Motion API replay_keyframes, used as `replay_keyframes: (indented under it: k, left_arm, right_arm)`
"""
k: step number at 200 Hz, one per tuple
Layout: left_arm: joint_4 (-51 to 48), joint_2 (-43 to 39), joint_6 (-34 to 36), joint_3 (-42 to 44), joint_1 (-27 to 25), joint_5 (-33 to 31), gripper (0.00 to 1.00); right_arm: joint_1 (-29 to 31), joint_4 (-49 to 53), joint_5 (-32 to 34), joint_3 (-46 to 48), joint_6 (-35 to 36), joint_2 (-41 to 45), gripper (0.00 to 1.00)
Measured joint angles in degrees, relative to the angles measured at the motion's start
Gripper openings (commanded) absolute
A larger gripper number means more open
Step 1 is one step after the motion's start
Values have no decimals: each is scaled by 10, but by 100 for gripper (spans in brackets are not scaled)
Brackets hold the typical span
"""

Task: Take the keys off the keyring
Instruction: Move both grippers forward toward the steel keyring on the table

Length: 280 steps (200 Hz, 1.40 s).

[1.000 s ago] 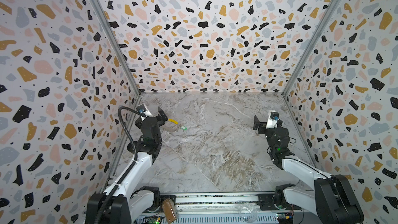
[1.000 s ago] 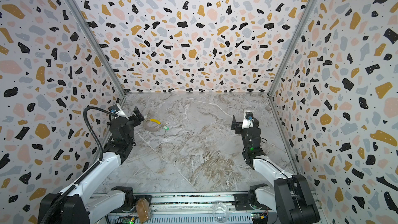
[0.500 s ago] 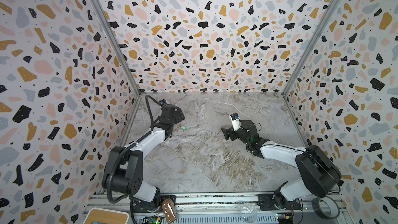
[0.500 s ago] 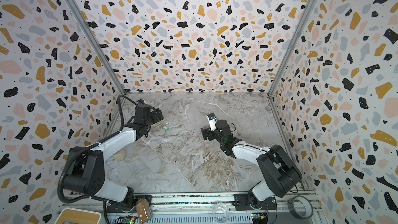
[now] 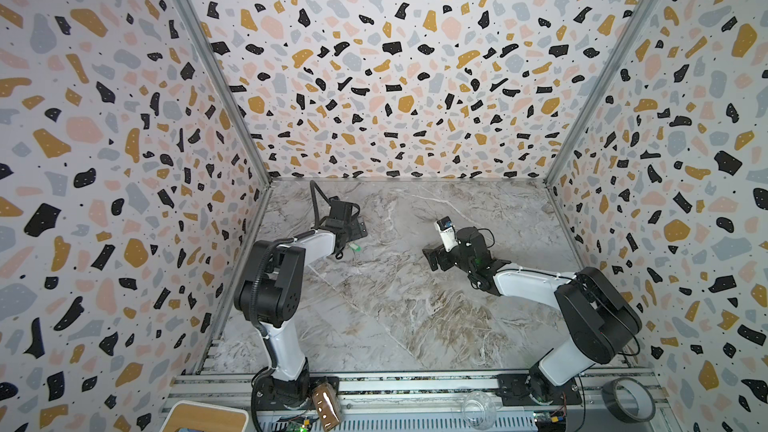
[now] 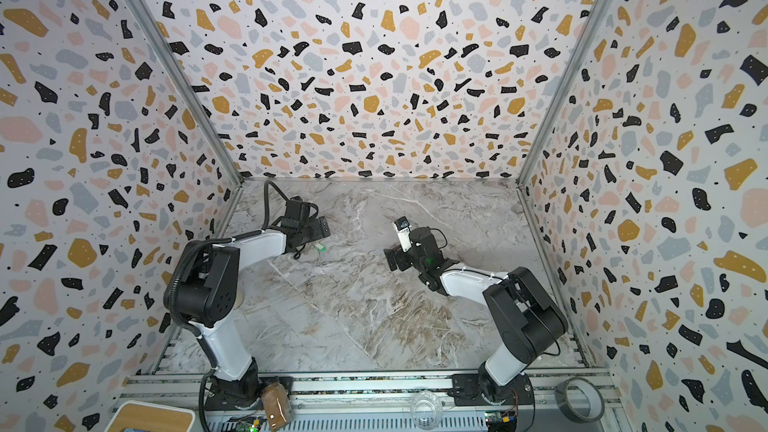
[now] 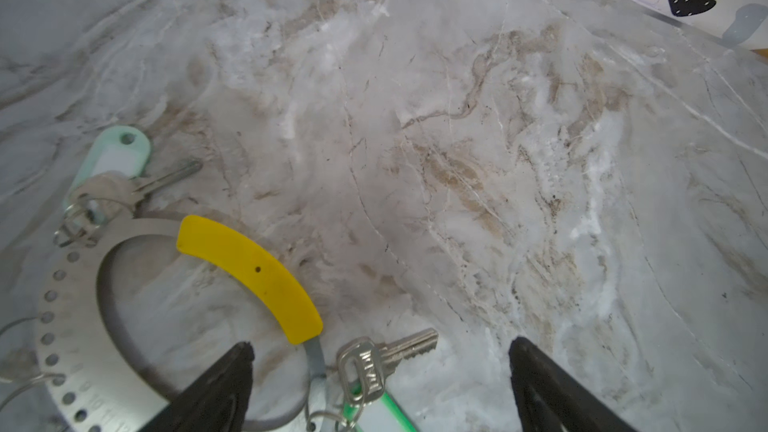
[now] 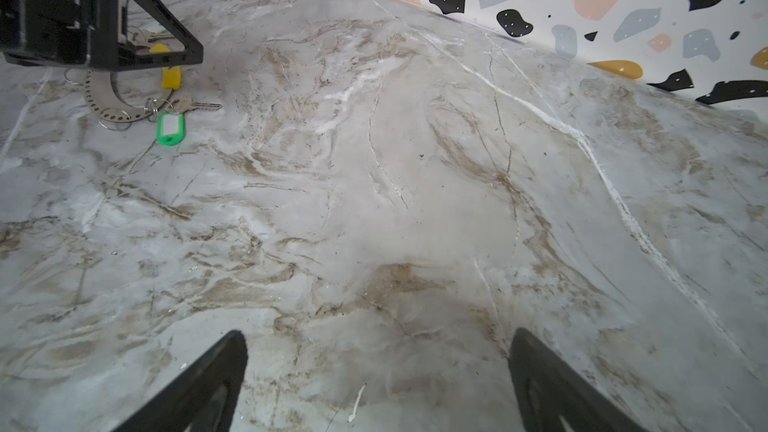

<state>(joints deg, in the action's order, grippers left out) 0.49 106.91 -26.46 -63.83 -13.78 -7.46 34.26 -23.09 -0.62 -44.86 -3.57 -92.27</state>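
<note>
Two grippers: both have their jaws spread wide, nothing pinched in either one
Left gripper [image 5: 353, 229]: sits right over the keyring, angled down at the marble; can't tell if its fingertips [image 7: 232, 371] touch anything
Left arm: shoulder block is up by the left wall, white forearm stretched out toward the back-left of the table
Right gripper [image 5: 434, 258]: low over bare marble tabletop [image 8: 415, 201], well apart from the keyring, and it faces that way
Right arm: elbow folded high near the right wall, forearm running low toward the middle
Keyring [image 7: 62, 326]: just one, a flat grey hoop with dots along its rim, lying on the marble at back-left; in both top views the left gripper hides most of it
Yellow sleeve [image 7: 249, 272]: one, covering a short arc of the hoop
Keys: two, both silvery, and both look hooked to the hoop by small wire rings
Green-tag key [image 7: 388, 355]: just beside one end of the sleeve, between the left fingers as the wrist camera sees it; its green tag [image 5: 354, 247] pokes out beside the gripper
Mint-tag key [image 7: 166, 178]: by the sleeve's other end, resting partly on its pale tag [image 7: 116, 155]
Front rail: one tape roll [image 5: 627, 398], one glass jar [image 5: 478, 409]
</note>
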Motion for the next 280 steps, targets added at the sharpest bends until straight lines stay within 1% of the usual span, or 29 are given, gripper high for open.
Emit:
replay_keyframes:
  k: [26, 70, 124, 220, 252, 268, 280]
  left_arm:
    - [-6, 8, 14, -6, 0, -1, 97]
    - [-12, 32, 31, -7, 0, -2, 97]
    - [-18, 37, 49, -7, -9, 15, 97]
    - [-15, 37, 96, 4, -52, 40, 94]
    - [-9, 31, 110, 15, -82, 40, 94]
    - [-5, 23, 113, 28, -102, 40, 93]
    - [-4, 13, 114, 40, -118, 40, 93]
  right_arm:
    - [0, 17, -1, -20, 5, -15, 99]
    - [0, 37, 0, -26, 10, -25, 99]
    - [5, 60, -1, -53, 15, -30, 99]
    - [9, 78, 2, -50, 24, -24, 99]
    - [12, 90, 4, -31, 24, 0, 100]
    - [13, 93, 8, -21, 24, 15, 97]
    - [14, 95, 11, -13, 25, 27, 97]
